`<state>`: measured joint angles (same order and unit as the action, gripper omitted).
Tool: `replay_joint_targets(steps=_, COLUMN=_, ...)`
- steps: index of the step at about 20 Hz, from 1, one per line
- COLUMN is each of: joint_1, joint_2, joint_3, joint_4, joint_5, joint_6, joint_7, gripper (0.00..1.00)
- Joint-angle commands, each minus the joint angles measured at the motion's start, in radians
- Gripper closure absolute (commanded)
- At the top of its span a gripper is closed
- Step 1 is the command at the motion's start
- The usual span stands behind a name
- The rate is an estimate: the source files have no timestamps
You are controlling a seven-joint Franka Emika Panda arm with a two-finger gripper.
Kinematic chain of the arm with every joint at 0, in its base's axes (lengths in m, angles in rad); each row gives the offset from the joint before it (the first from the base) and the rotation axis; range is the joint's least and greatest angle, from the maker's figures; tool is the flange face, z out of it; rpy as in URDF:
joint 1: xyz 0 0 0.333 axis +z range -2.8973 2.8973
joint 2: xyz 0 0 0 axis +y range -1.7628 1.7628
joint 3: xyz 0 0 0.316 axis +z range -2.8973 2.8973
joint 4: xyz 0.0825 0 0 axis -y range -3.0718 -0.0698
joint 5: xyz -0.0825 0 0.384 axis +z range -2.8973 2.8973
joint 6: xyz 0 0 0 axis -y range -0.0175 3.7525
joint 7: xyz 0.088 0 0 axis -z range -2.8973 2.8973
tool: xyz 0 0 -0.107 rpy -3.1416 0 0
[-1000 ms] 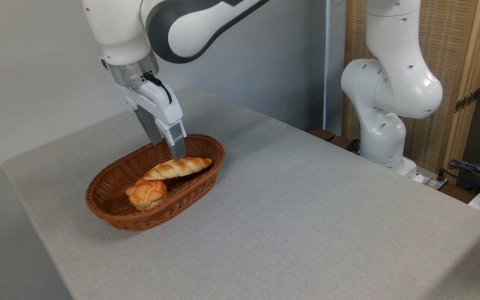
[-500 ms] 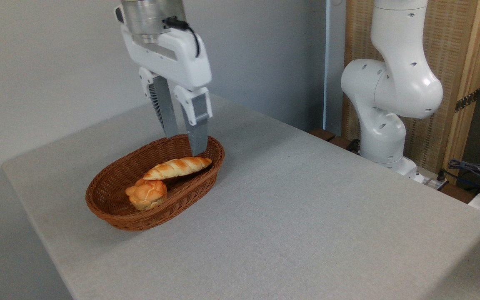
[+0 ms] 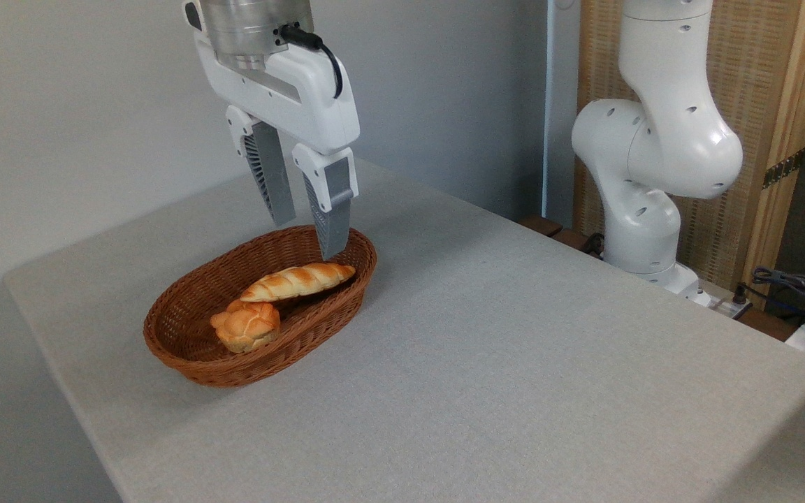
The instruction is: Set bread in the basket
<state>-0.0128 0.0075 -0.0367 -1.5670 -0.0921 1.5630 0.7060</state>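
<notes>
The bread, a long golden braided loaf, lies inside the reddish-brown wicker basket toward its right end, leaning on the inner wall. My gripper hangs high over the table, well above the loaf. It is open, with nothing between its two grey fingers, and it does not touch the loaf.
A small round knobbly bun sits in the basket in front of the loaf. The arm's white base stands at the table's far right edge. Cables lie beyond the right corner. A grey wall runs behind.
The gripper has risen out of the basket and swung right, leaving the loaf lying inside. In the last half second it lifted only slightly.
</notes>
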Motion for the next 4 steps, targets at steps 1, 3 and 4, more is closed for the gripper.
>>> replay_joint_targets(steps=1, joint_1=-0.004, joint_2=0.008, joint_3=0.006, joint_4=0.021, joint_5=-0.011, joint_6=0.015, joint_7=-0.003, gripper=0.00)
replay_joint_targets(steps=3, joint_1=-0.004, joint_2=0.008, joint_3=0.006, joint_4=0.021, joint_5=-0.011, joint_6=0.017, joint_7=-0.002, gripper=0.00)
replay_joint_targets(steps=4, joint_1=-0.004, joint_2=0.008, joint_3=0.006, joint_4=0.021, joint_5=-0.011, joint_6=0.017, joint_7=-0.002, gripper=0.00)
